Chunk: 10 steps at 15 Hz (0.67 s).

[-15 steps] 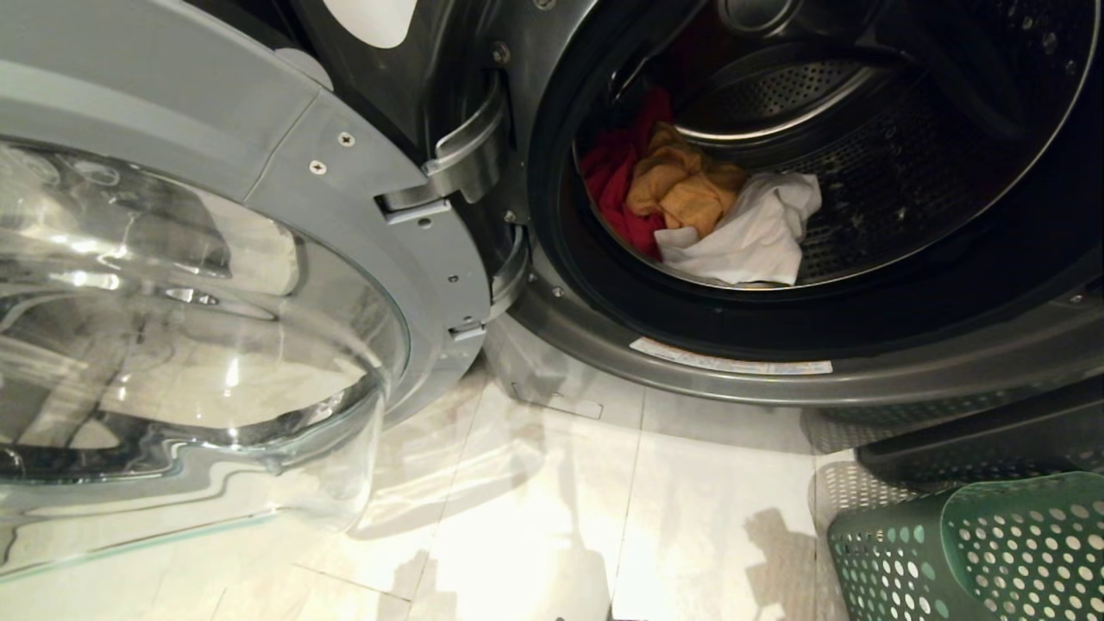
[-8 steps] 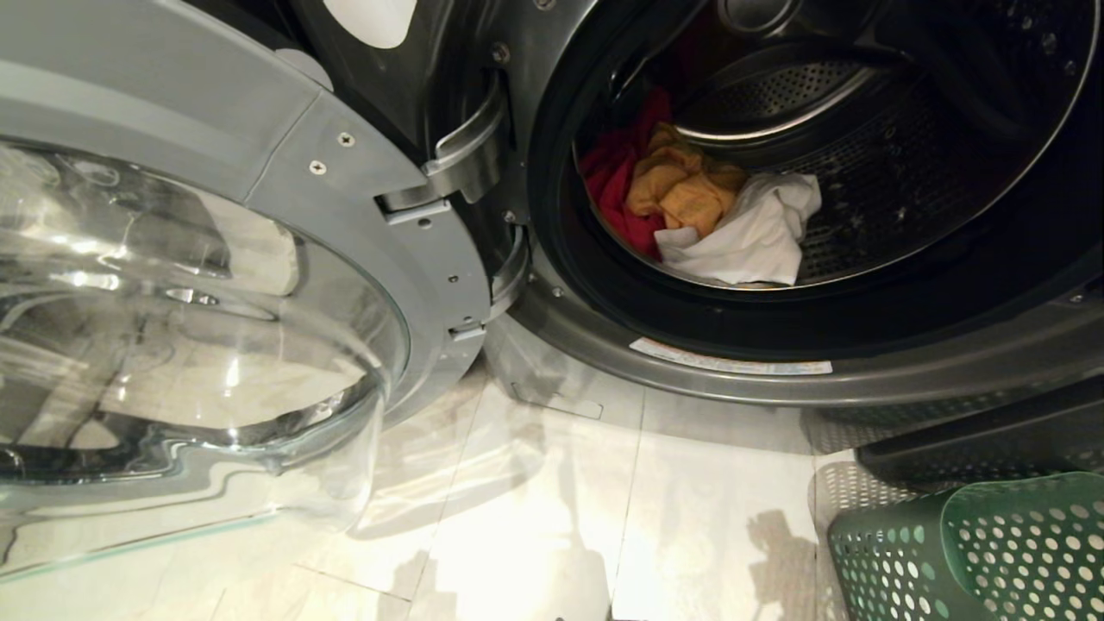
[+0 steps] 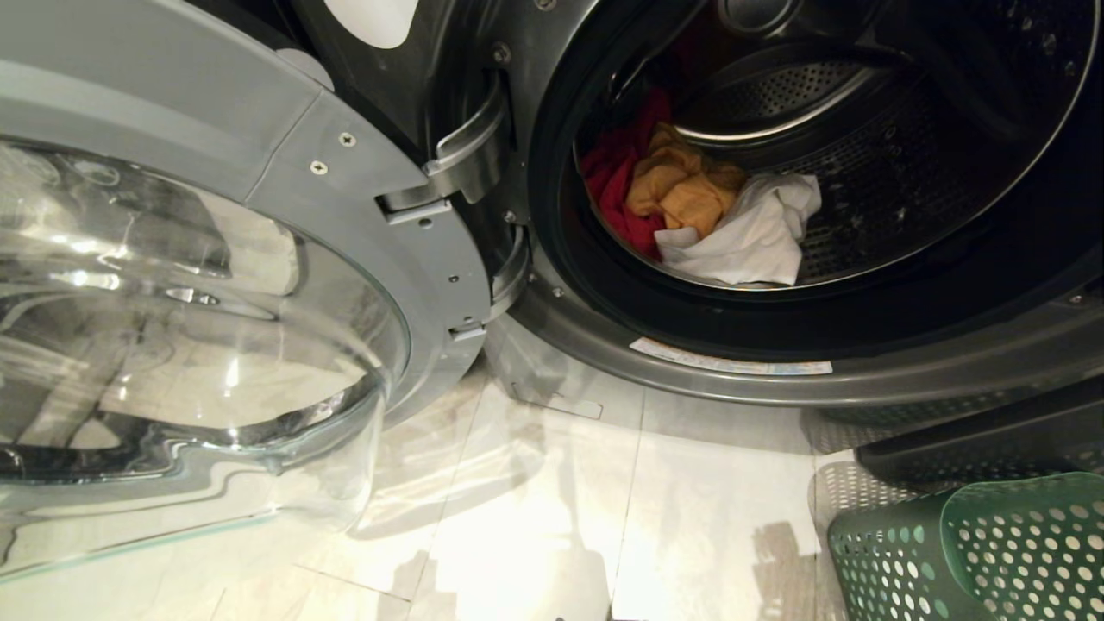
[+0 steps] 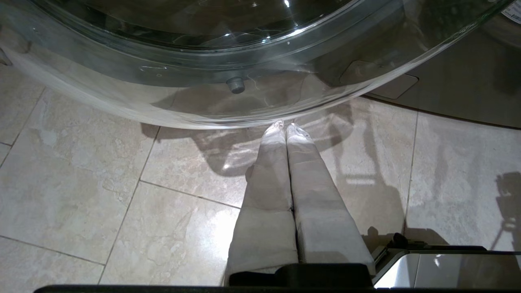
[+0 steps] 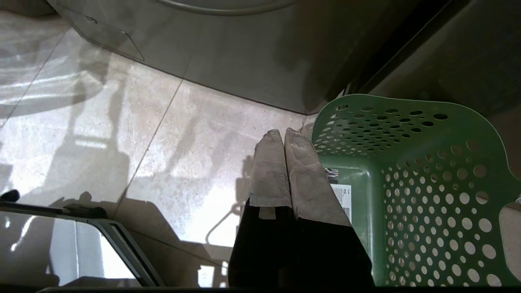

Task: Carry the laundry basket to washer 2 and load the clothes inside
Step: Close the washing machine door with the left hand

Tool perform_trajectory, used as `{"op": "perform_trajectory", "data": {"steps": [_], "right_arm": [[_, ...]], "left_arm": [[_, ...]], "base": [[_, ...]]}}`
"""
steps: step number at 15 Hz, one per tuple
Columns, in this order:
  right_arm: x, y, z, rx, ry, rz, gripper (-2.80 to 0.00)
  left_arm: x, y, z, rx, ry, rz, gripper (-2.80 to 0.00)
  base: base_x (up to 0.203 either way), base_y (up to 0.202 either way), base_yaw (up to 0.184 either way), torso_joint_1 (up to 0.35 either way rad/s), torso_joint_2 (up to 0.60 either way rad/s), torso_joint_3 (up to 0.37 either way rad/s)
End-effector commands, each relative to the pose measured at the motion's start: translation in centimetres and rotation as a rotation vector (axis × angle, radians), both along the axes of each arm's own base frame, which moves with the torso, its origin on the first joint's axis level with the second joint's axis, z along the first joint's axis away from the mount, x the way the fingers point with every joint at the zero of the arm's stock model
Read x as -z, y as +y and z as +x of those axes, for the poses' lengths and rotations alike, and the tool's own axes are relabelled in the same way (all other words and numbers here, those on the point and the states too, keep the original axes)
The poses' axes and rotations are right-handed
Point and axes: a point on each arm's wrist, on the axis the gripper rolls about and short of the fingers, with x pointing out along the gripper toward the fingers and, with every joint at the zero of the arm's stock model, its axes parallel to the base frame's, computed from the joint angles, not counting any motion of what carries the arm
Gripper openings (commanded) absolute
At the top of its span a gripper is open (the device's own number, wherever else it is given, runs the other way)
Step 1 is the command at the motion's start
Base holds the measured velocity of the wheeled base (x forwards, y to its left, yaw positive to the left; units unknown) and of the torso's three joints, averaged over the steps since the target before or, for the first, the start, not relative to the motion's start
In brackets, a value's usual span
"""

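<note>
Nearest me, both claws hang low over the tiled floor (image 4: 81,183). My left claw (image 4: 285,127) has its fingers pressed flat together with nothing between them, its tips pointing at the lower rim of the open glass door (image 3: 198,328). My right claw (image 5: 283,134) is closed the same way, empty, just beside the basket (image 5: 411,179) and, as far as I can see, not touching it.

The basket lies on the floor at my right, close to the front of the washer (image 3: 776,371). The part of its inside I can see from the right wrist is bare green plastic, with no garment in it; the rest is out of frame.

Farther in, the door stands swung wide to my left, and the drum is open. The clothes (image 3: 699,211) lie at the drum's front lip: 1 red, 1 orange, 1 white, bunched against each other.

I judge the carrying done and the loading done too, since all 3 pieces sit inside. I cannot see a numeral from here, so I cannot confirm it is washer 2. The door is not shut, if that is wanted.
</note>
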Motion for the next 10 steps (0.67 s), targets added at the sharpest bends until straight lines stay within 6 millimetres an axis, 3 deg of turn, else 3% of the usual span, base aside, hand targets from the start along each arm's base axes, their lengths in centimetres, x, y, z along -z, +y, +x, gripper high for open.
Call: {"op": "perform_trajectory", "data": {"steps": [1, 7, 10], "right_arm": [[0.21, 0.00, 0.00, 0.000, 0.002, 0.013, -2.80], [0.24, -0.04, 0.01, 0.021, 0.004, 0.057, -2.80], [0.25, -0.04, 0.01, 0.020, 0.005, 0.043, -2.80]], "left_arm": [[0.21, 0.00, 0.06, 0.000, 0.007, 0.000, -2.80], [0.17, -0.01, 0.14, 0.006, 0.027, 0.013, -2.80], [0.23, 0.00, 0.04, 0.006, 0.014, 0.015, -2.80]], "base": [[0.000, 0.000, 0.000, 0.000, 0.00, 0.000], [0.000, 0.000, 0.000, 0.000, 0.00, 0.006], [0.000, 0.000, 0.000, 0.002, 0.00, 0.162]]}}
